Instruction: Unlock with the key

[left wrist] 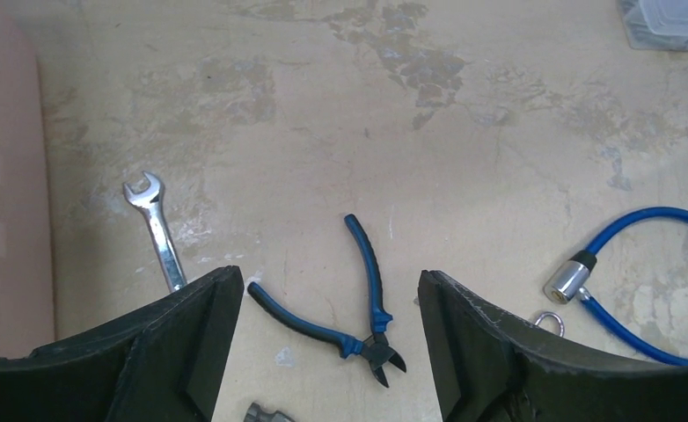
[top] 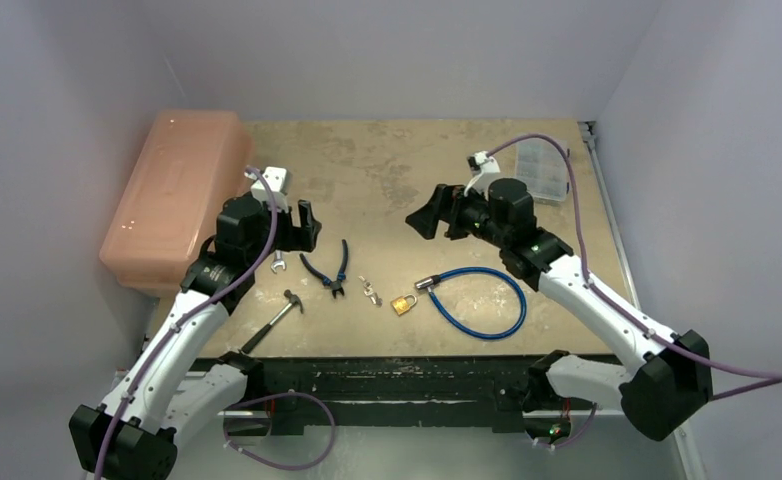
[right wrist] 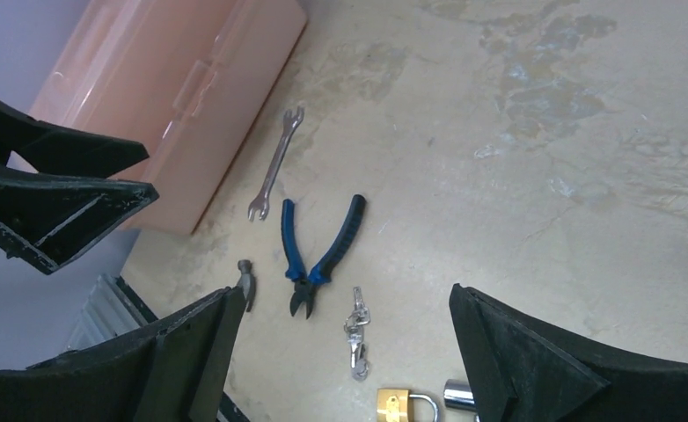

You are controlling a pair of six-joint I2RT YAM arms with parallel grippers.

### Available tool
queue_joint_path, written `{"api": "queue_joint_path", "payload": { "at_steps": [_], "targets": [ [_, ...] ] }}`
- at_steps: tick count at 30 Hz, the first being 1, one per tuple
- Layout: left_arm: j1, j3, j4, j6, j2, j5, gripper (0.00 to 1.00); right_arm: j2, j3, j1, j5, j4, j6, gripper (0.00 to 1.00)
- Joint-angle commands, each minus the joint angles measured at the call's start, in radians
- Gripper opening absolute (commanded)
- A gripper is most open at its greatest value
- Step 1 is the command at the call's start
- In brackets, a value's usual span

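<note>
Progress: basically nil, whole job left. Both arms hang above the table (top: 397, 150) and neither touches anything. L gripper (top: 305, 228) has its fingers spread, nothing between them. R gripper (top: 435, 212) likewise, jaws wide and empty.

Biggest to smallest:
- Salmon-pink toolbox (top: 172, 195), far left, lid down.
- Clear organiser box (top: 542, 170), back right.
- Blue cable lock (top: 482, 300), looped, chrome end near the padlock.
- Hammer (top: 277, 315), front left.
- Blue-handled side cutters (top: 327, 268).
- Open-end wrench (top: 277, 262), next to the toolbox.
- Brass padlock (right wrist: 406, 406): shackle looks seated, so prob. not unlocked yet.
- Key (right wrist: 356, 334): tiny, silvery, on a small ring, flat on the table between cutters and padlock. Near the padlock, not in it.

To do, IMO: pick up key, steady padlock, insert, turn.

Writing/brands: none legible. Padlock face too small to read, and no label visible on toolbox or tools.
</note>
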Motion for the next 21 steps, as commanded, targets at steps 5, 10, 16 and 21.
{"api": "queue_joint_path", "payload": {
  "at_steps": [5, 10, 16, 21],
  "targets": [
    [-0.003, 0.027, -0.010, 0.000, -0.028, -0.148, 0.77, 0.095, 0.152, 0.251, 0.224, -0.187, -0.036, 0.97],
    [-0.002, 0.031, -0.015, -0.004, -0.034, -0.186, 0.76, 0.174, 0.176, 0.380, 0.314, -0.202, -0.012, 0.94],
    [-0.002, 0.032, -0.022, -0.007, -0.038, -0.210, 0.75, 0.338, 0.212, 0.469, 0.366, -0.181, 0.017, 0.89],
    [-0.002, 0.033, -0.023, -0.006, -0.038, -0.228, 0.75, 0.485, 0.299, 0.498, 0.412, -0.204, 0.000, 0.76]
  ]
}}
